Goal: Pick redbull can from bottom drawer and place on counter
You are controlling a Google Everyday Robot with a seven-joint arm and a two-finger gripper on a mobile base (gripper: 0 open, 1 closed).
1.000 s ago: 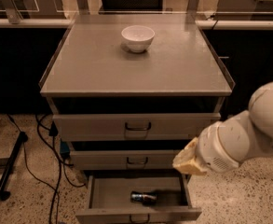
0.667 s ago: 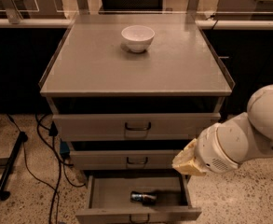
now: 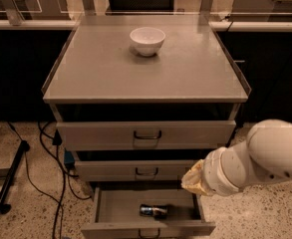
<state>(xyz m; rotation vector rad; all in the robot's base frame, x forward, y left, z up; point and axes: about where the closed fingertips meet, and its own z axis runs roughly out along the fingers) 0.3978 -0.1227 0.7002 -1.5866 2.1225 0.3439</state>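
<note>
The redbull can (image 3: 153, 210) lies on its side in the open bottom drawer (image 3: 148, 228), near the middle of the tray. The counter (image 3: 145, 71) is the flat grey top of the cabinet, with a white bowl on it near the back. My gripper (image 3: 193, 179) shows as a tan tip at the end of the white arm. It hangs at the right of the cabinet, level with the middle drawer, above the right end of the open bottom drawer and up and to the right of the can.
A white bowl (image 3: 147, 40) stands on the counter near the back. The top drawer (image 3: 145, 133) and middle drawer (image 3: 135, 171) are closed. Black cables (image 3: 56, 183) and a dark bar (image 3: 11, 178) lie on the floor at left. A pale worktop (image 3: 265, 26) runs behind.
The arm and its tan tip have come slightly lower and to the left, closer to the open bottom drawer. The can and the bowl have not moved.
</note>
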